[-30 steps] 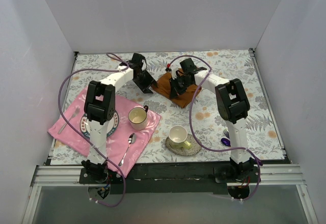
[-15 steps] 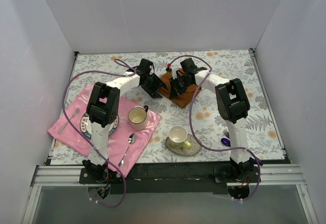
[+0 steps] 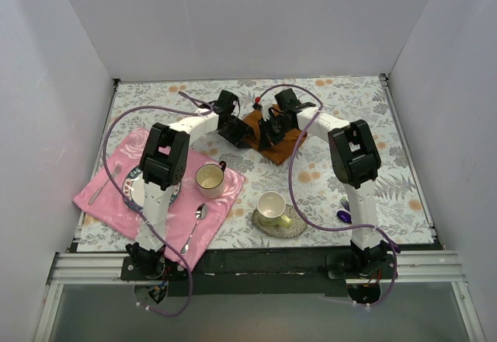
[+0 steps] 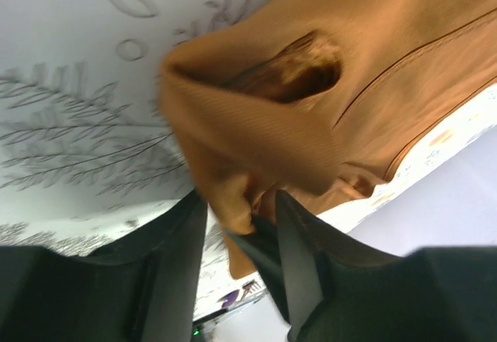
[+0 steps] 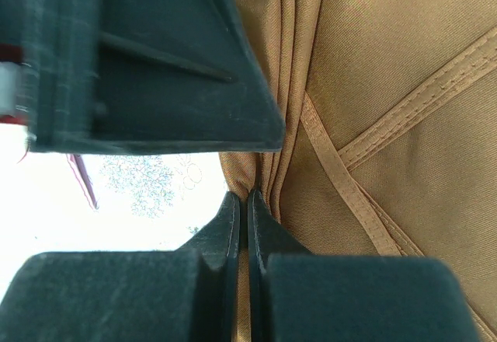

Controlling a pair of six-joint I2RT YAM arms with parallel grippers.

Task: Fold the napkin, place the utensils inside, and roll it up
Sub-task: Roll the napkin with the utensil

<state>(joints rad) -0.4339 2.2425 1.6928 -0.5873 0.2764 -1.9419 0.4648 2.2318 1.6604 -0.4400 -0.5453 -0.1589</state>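
Fold step, by my read, not finished; surface [image 3: 404,163] carries everything; napkin [image 3: 278,152] sits bunched near the middle of the far edge, partly doubled over, hems and creases showing in the right wrist view, so not a flat fold yet; left pincer [image 4: 239,200] is at the napkin's left side, jaws about half apart with a bunched corner hanging in the gap, not seen to clamp it; right pincer [image 5: 242,198] is closed tight on a pleated edge of the napkin, several layers gathered at the tips; utensils [image 3: 342,212] lie well apart from it, some on the pink cloth at the left, others toward the near right corner, untouched; to do this well: left should close on one corner only, not the bunch; both should lift a little and pull apart so the cloth goes taut, then lay edge onto edge; risk is slippery satin sliding out or folding crooked.
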